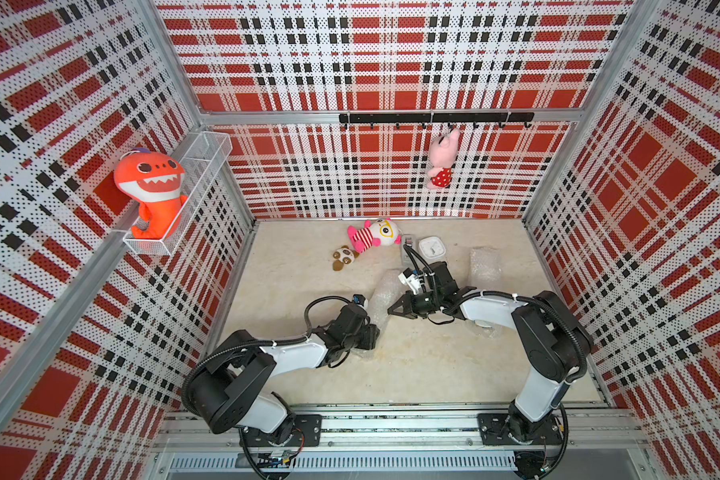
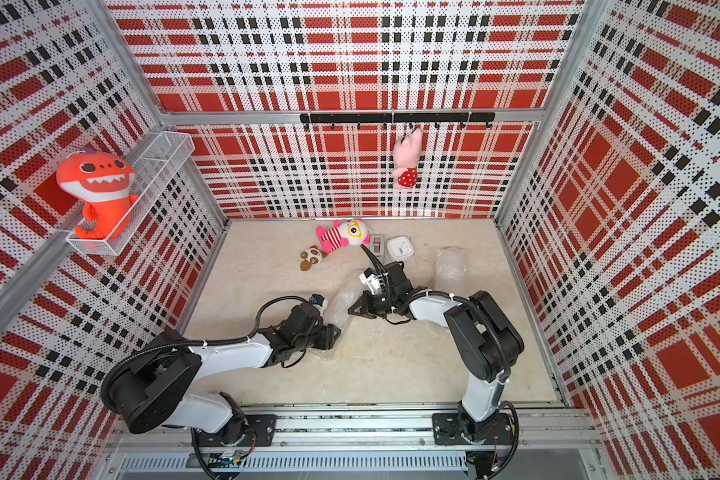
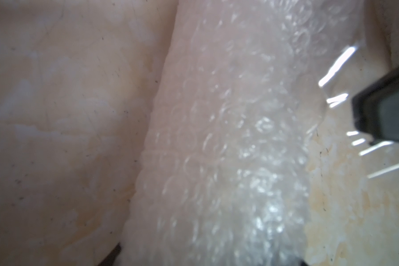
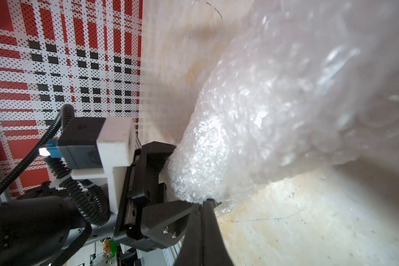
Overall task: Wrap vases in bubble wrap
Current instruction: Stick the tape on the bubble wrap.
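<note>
A long roll of bubble wrap (image 1: 385,296) lies slantwise on the table between my two arms. The vases are hidden; I cannot make out what is inside the roll. My left gripper (image 4: 168,179) has its fingers on either side of the roll's near end and grips it. My right gripper (image 4: 203,203) is shut, its tips pinching the thin clear edge of the same wrap, and creases fan out from its fingertip (image 3: 382,115). In both top views a second bubble wrap bundle (image 1: 485,266) (image 2: 449,266) lies apart at the right.
A white square clock (image 1: 432,247), a small grey object (image 1: 408,245) and two plush toys (image 1: 375,235) (image 1: 344,257) lie near the back wall. A pink plush (image 1: 443,160) hangs from the hook rail. An orange shark (image 1: 150,191) sits in the wire basket on the left wall.
</note>
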Available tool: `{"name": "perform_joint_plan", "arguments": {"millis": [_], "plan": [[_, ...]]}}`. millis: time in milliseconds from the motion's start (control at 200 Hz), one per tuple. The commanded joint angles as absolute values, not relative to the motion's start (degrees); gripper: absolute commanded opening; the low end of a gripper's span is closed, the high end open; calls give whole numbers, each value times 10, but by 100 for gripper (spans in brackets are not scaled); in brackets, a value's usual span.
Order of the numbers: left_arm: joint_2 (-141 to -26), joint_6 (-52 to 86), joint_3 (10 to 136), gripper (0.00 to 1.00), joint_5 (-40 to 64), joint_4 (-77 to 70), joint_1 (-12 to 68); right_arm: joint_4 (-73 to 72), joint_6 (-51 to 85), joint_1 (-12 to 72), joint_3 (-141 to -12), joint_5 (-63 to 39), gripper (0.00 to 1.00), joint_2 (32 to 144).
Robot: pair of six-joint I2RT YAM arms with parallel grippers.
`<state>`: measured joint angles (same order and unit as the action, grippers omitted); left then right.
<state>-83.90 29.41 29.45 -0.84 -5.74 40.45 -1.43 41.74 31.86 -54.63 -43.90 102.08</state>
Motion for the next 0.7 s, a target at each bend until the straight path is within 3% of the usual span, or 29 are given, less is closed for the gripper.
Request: {"name": "perform_joint_plan", "arguments": {"millis": [0, 441, 697], "plan": [[-853, 293, 280, 53, 5, -22, 397, 8, 393, 322, -559, -435, 0, 1034], [-847, 291, 279, 57, 11, -22, 396, 14, 382, 322, -609, -418, 0, 1087], [-820, 290, 287, 78, 16, -28, 396, 11, 383, 322, -613, -415, 0, 1099]]}}
